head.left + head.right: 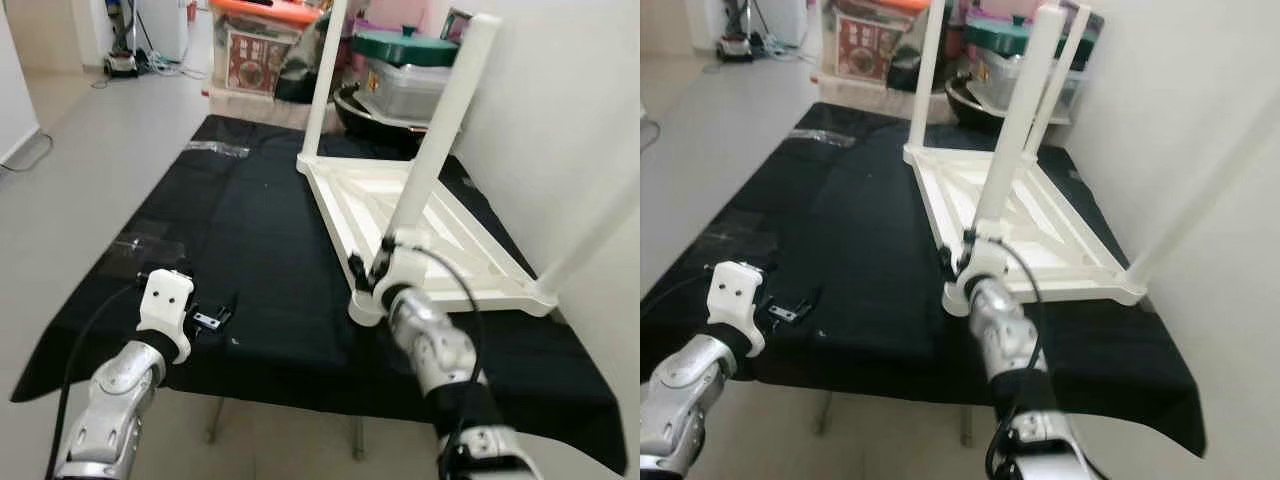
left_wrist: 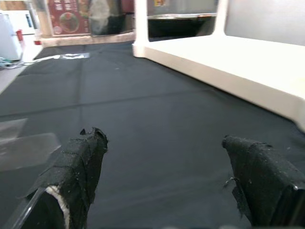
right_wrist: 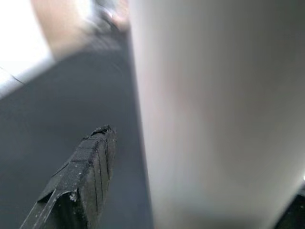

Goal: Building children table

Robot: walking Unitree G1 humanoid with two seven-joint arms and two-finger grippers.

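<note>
A white children's table (image 1: 452, 268) lies upside down on a black cloth (image 1: 270, 230), with several white legs standing up from it. My right gripper (image 1: 368, 272) is at the base of the near-left leg (image 1: 440, 130). In the right wrist view that leg (image 3: 214, 119) stands close beside one black finger (image 3: 90, 162), with a small gap between them, so the gripper is open. My left gripper (image 1: 212, 318) rests low over the cloth at the front left, apart from the table. Its fingers (image 2: 81, 162) are spread open with nothing between them.
A white wall (image 1: 570, 120) runs close along the right side. Beyond the cloth's far end stand an orange-lidded box (image 1: 262, 40), a green-lidded pot (image 1: 405, 45) and a grey bin (image 1: 410, 90). Clear tape patches (image 1: 150, 245) lie on the cloth. Open floor (image 1: 90, 150) is at the left.
</note>
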